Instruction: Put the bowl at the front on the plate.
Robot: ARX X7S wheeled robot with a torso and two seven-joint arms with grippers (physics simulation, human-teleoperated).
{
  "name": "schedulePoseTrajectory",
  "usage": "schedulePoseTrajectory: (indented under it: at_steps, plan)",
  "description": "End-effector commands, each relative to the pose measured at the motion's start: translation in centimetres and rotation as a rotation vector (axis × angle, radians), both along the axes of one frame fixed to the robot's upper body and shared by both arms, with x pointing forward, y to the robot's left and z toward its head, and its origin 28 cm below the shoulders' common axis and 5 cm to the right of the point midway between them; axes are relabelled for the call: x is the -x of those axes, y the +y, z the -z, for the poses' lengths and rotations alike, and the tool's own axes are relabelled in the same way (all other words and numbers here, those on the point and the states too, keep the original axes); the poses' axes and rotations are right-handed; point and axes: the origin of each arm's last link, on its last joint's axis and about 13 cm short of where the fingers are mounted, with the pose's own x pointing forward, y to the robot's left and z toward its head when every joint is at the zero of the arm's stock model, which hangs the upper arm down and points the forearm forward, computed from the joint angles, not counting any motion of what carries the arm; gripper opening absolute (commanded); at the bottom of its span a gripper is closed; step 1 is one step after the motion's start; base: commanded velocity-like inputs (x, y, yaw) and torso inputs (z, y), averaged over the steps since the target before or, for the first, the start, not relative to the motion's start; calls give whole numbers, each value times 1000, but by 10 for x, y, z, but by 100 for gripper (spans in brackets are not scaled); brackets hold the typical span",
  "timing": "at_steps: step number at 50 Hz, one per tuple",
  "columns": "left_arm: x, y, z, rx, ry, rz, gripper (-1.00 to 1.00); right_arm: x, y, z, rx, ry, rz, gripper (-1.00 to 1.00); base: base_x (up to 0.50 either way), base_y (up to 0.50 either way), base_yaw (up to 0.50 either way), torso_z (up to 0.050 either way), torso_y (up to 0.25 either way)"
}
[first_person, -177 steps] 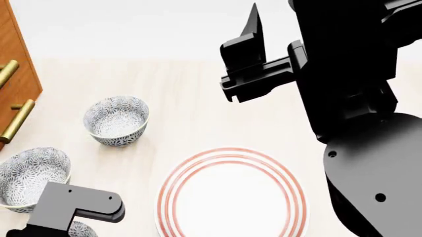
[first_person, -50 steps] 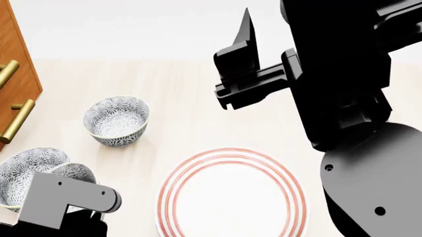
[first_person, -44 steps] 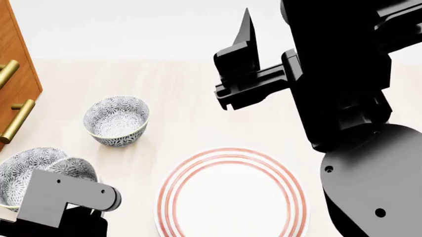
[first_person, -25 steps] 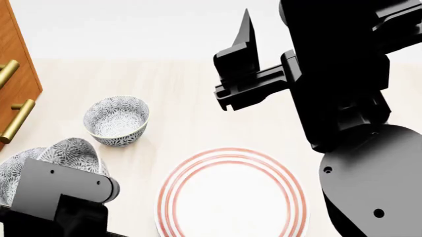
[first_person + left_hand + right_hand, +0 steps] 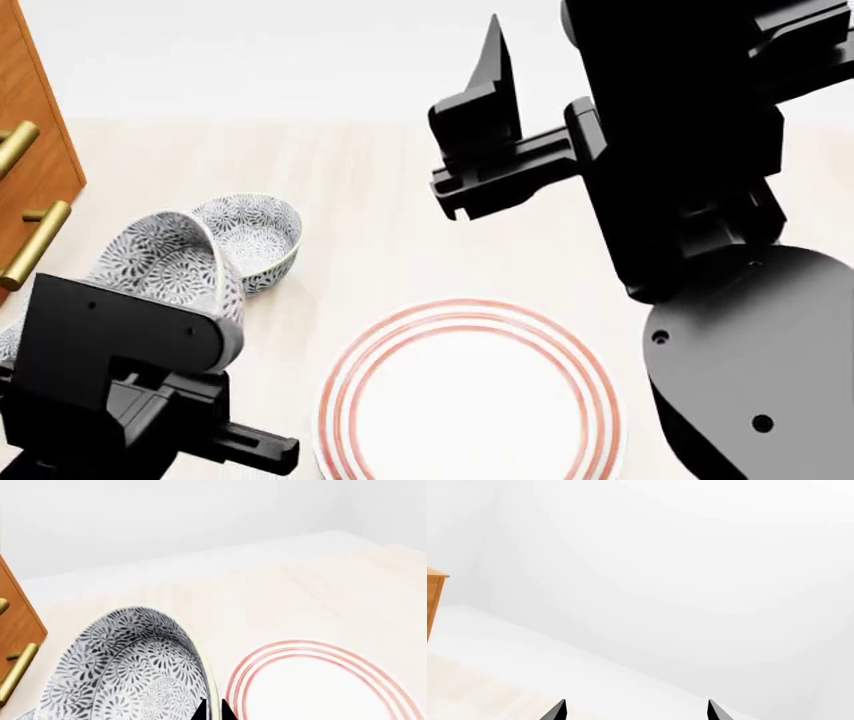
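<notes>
Head view, bowl [image 5: 171, 265] in left hand [image 5: 200, 345], tilted

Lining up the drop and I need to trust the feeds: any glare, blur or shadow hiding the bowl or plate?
Head view: sharp, flat light; the black left arm covers the bowl's lower part. Left wrist view: crisp, bowl cropped at the frame edge, plate rings clear. Right wrist view: mostly pale wall, open fingertips.
</notes>
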Motion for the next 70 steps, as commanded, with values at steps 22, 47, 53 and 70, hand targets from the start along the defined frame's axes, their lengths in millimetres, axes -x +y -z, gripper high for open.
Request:
schedulePoseTrajectory:
  at_steps: [22,47,53,70]
  plan:
    - [-26,-9,-30,-85,-95,94,-100,-2,0,1,-2,-13,-10,100,0,0,0,0,0]
    - [-48,-19,-46,-180,-121,217,-100,-1,0,1,-8,-26,-9,100,0,0,0,0,0]
    - [-54,-21,-52,-199,-145,225,-100,-1,0,-2,-5,-42,-9,100,0,0,0,0,2]
    - [-74,-28,-54,-286,-150,269,-100,-2,3,-17,13,-74,-29,100,0,0,0,0,1]
